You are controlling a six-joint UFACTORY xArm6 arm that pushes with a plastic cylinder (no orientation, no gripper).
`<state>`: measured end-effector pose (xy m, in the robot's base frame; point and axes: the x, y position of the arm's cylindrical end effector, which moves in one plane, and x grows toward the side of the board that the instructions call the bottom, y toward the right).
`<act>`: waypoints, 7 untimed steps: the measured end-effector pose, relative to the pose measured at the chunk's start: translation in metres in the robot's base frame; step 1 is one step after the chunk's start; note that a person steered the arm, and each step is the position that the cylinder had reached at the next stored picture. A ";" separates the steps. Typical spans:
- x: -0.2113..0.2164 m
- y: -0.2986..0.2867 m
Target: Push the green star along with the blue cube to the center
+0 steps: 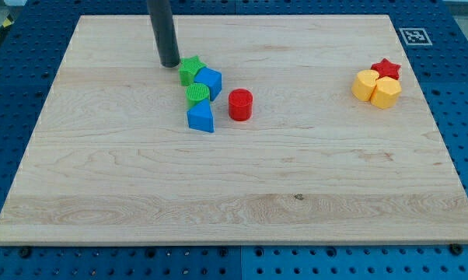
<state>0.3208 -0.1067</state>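
You see the rod (pixel 164 31) cut off by the view's top edge, so its upper part stays out of sight. The green star (pixel 190 70) partly hides behind the blue cube (pixel 209 82). The red star (pixel 386 68) sits half covered by two yellow blocks (pixel 376 89), whose exact shapes you cannot make out.

A single camera looks down at a slant from the near edge, taking in the whole wooden counter (pixel 234 187) from moderate distance.
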 end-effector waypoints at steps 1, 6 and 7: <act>0.016 0.011; -0.031 0.112; -0.037 0.112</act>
